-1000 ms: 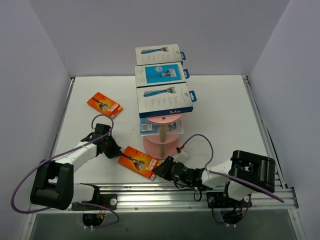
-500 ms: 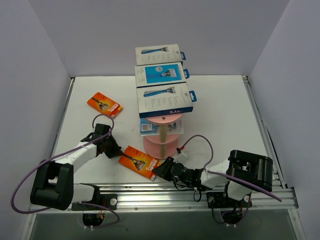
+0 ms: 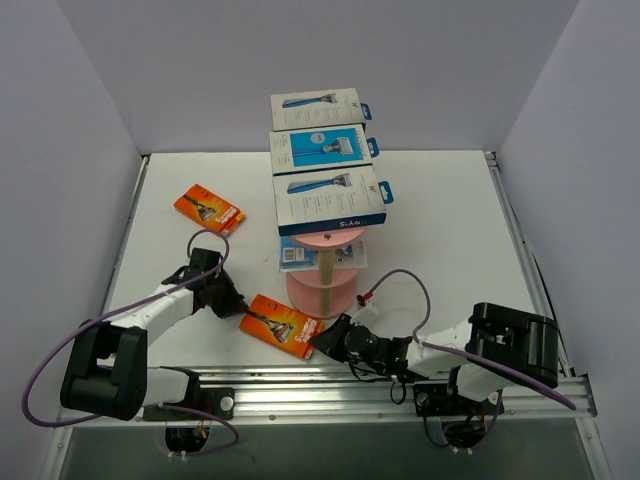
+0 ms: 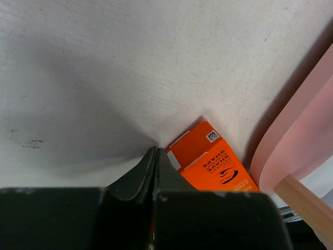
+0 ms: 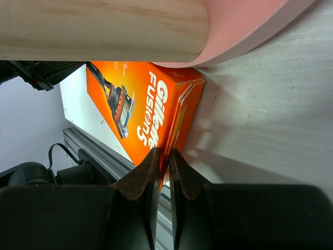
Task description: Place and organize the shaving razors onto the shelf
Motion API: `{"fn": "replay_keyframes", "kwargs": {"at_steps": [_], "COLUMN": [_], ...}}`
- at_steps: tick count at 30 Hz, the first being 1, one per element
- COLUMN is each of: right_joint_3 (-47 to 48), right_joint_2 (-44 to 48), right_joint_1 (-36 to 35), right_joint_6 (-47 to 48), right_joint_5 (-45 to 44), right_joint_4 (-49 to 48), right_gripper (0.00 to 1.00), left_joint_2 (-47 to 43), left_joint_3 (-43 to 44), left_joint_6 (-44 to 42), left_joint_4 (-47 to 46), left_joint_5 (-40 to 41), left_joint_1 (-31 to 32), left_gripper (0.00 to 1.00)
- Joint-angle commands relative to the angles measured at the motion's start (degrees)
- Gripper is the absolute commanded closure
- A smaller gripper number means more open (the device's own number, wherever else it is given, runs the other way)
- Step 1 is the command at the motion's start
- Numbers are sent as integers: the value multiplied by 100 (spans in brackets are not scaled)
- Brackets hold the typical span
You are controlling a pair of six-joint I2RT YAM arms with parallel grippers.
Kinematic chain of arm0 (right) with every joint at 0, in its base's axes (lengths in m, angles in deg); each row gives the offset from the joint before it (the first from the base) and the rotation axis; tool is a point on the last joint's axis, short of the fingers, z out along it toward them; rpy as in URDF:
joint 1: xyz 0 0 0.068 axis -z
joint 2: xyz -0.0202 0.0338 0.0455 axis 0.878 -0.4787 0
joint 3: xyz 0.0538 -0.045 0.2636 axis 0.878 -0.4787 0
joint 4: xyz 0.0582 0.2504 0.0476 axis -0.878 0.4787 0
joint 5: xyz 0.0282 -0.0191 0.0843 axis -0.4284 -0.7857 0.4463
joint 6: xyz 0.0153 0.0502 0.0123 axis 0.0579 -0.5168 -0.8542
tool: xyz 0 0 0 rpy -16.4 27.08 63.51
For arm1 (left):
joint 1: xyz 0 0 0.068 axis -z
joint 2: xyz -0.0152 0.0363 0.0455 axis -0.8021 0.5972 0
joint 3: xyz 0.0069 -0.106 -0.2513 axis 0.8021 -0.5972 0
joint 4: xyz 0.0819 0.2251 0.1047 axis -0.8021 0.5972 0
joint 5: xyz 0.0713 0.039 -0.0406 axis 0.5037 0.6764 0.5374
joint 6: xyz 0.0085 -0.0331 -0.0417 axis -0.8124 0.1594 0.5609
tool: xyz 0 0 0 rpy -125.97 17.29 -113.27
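An orange razor pack (image 3: 280, 323) (image 5: 140, 109) lies on the table in front of the pink shelf (image 3: 322, 290). My right gripper (image 3: 318, 343) (image 5: 164, 153) is partly open around the pack's thin near-right edge. My left gripper (image 3: 233, 305) (image 4: 155, 151) is shut with nothing in it, its tips on the table against the pack's left corner (image 4: 208, 159). A second orange pack (image 3: 209, 208) lies at the far left. Three white-and-blue boxes (image 3: 328, 200) (image 3: 319, 148) (image 3: 316, 104) sit in a row on the top tier. A clear blister pack (image 3: 298, 255) rests on a lower tier.
The shelf's beige post (image 5: 104, 28) and a pink tier's rim (image 5: 244, 26) hang just above the orange pack. The aluminium rail (image 3: 300, 385) runs along the near edge, close behind my right gripper. White walls enclose the table on three sides.
My right gripper's jaws have begun to close on the edge of the orange pack, and the right arm has shifted slightly. The left arm has stayed put.
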Motion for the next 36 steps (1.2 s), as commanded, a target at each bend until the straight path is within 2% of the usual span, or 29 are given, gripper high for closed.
{"fn": "replay_keyframes", "kwargs": {"at_steps": [1,3,6,11,15,19,27,33,36], "right_joint_3": [2,19,20,37,11,11,-50,-217,-288], "right_joint_2": [214,188,144,152,257,293,337,810,1250], "right_joint_1": [-12,-21,-12,-12,-21,-12,-21,58,93], "right_joint_6": [36,27,10,-17,-43,-43,-26,97,176], "right_joint_5": [-523,-523,-523,-584,-655,-672,-620,-488,-505], "right_joint_4": [165,200,209,340,402,464,473,569,920], "right_gripper": [93,85,78,71,70,76,100,100,100], "left_joint_2": [-117,-135,-179,-214,-205,-232,-232,-258,-328], "left_joint_3": [-52,-70,-105,-167,-193,-202,-202,-53,97], "left_joint_6": [-20,-29,-11,24,33,42,42,-46,-116], "left_joint_4": [-166,-166,-175,-175,-166,-184,-166,53,246], "left_joint_5": [-282,-299,-317,-361,-369,-370,-361,-229,-89], "left_joint_1": [69,96,139,192,228,254,280,280,272], "left_gripper": [98,98,98,98,98,98,98,98,89]}}
